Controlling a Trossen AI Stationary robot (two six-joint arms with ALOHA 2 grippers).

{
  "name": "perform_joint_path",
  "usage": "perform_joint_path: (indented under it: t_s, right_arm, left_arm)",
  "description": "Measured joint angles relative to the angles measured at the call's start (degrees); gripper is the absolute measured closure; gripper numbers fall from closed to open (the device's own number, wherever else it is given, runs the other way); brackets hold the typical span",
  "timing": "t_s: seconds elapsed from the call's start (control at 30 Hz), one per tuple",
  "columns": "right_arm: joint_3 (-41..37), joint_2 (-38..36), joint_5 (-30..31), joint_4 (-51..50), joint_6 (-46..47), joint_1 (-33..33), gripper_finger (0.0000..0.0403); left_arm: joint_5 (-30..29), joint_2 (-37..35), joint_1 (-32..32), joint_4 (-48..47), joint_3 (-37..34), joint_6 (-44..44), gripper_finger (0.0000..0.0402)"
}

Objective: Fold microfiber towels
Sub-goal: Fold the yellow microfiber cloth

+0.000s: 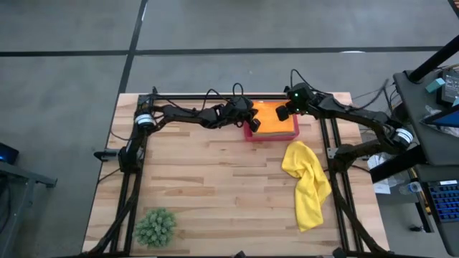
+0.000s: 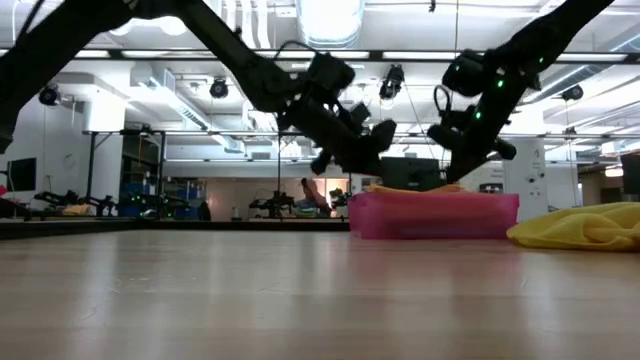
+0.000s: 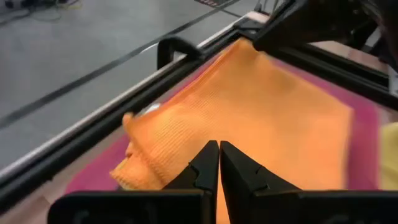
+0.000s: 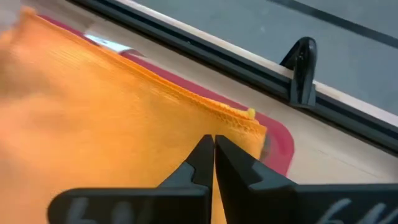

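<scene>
An orange towel (image 1: 272, 118) lies spread in the pink tray (image 2: 430, 215) at the table's far side, right of centre. My left gripper (image 3: 219, 149) is shut over the towel's left part, at the tray's left end. My right gripper (image 4: 213, 140) is shut over the towel near its far right corner (image 4: 252, 118). In the low view both hang a little above the tray's rim. A yellow towel (image 1: 307, 183) lies crumpled on the table, on the near side of the tray, by the right edge.
A spiky green plant ball (image 1: 155, 226) sits at the near left corner. A black frame rail (image 1: 215, 97) with a clamp (image 4: 301, 68) runs along the far edge just behind the tray. Bare wood (image 1: 215, 172) fills the table's middle.
</scene>
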Motion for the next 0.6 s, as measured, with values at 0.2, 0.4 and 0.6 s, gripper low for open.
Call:
perform_joint_path:
  t_s: [0.2, 0.4, 0.6]
  right_arm:
    - [0.63, -7.68, -1.64, -4.58, 3.39, 4.82, 0.0394]
    - [0.65, -14.62, -5.22, -8.11, 9.38, 13.55, 0.0394]
    - [0.65, -17.56, -5.67, -12.22, 16.64, 24.46, 0.0394]
  left_arm:
    - [0.42, -6.79, -2.6, -8.99, -0.27, 5.07, 0.0401]
    - [0.42, -16.29, -9.05, -11.24, -4.56, 9.09, 0.0401]
    - [0.39, -25.59, -16.16, -10.79, -10.54, 10.31, 0.0401]
